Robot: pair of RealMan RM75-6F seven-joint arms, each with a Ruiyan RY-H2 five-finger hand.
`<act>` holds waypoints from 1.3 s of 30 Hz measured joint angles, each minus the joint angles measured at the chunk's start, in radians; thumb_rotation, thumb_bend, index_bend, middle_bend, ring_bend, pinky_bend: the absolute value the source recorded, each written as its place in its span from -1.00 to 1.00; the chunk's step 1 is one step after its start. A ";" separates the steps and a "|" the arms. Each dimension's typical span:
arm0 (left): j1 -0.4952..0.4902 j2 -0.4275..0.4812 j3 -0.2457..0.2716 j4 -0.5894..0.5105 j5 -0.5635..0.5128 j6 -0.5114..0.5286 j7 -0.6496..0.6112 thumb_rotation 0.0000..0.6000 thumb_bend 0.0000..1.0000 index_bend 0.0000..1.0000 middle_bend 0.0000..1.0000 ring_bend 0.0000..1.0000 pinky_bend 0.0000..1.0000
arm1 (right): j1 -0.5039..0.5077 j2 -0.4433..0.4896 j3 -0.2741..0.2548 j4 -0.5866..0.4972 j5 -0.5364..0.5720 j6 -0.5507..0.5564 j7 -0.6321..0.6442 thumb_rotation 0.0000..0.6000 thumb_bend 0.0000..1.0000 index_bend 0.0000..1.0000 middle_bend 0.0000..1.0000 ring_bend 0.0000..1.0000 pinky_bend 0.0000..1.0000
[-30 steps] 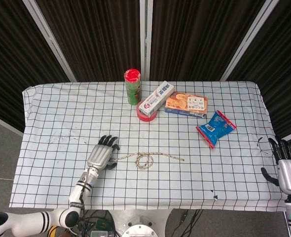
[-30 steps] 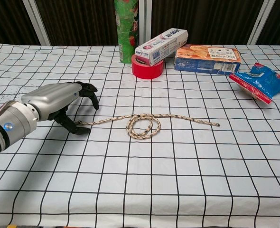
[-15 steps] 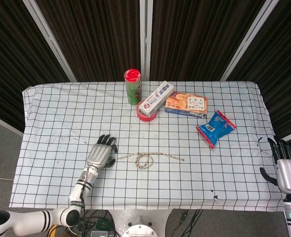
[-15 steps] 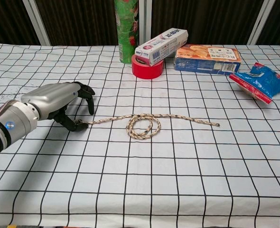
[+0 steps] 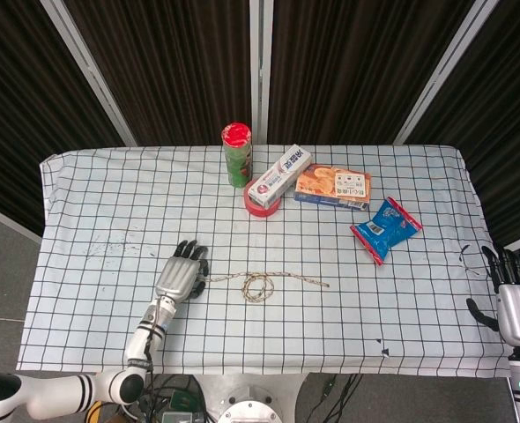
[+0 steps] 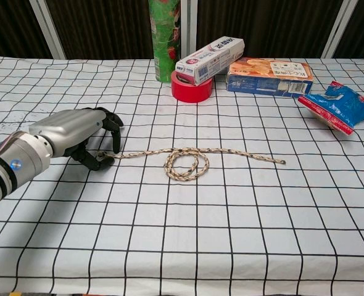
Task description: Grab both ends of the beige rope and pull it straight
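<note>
The beige rope (image 5: 282, 276) (image 6: 231, 152) lies across the middle of the checked tablecloth (image 5: 101, 203), with a small loop near its centre. My left hand (image 5: 179, 275) (image 6: 68, 132) sits at the rope's left end, with thumb and partly curled fingers around that end, not yet closed on it. The rope's right end (image 6: 283, 162) lies free on the cloth. My right hand (image 5: 517, 304) shows only in the head view, off the table's right edge, with its fingers spread and nothing in it, far from the rope.
At the back stand a green can (image 5: 236, 154) (image 6: 163, 37), a red tape roll (image 5: 262, 204) (image 6: 191, 89) with a toothpaste box (image 5: 278, 176) (image 6: 210, 58) leaning on it, and a cracker box (image 5: 332, 186) (image 6: 269, 75). A blue snack packet (image 5: 386, 229) (image 6: 339, 106) lies to the right.
My left hand's fingers have curled in a little around the rope's left end, which has shifted slightly away from the front edge. The right hand has barely moved.
</note>
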 measured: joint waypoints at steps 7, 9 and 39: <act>-0.003 -0.005 0.007 0.003 0.001 0.011 0.004 1.00 -0.29 0.02 -0.73 -1.00 -0.88 | 0.000 -0.003 0.002 0.008 0.004 -0.003 0.006 1.00 -0.63 -1.00 -1.00 -1.00 -1.00; -0.004 -0.008 0.007 0.007 -0.001 0.012 0.002 1.00 -0.29 0.03 -0.73 -1.00 -0.88 | 0.001 -0.004 0.002 0.011 0.004 -0.003 0.007 1.00 -0.63 -1.00 -1.00 -1.00 -1.00; -0.006 0.009 0.003 -0.002 0.019 0.042 -0.027 1.00 -0.26 0.16 -0.64 -1.00 -0.89 | 0.013 -0.020 -0.009 0.005 -0.005 -0.028 -0.026 1.00 -0.61 -1.00 -1.00 -1.00 -1.00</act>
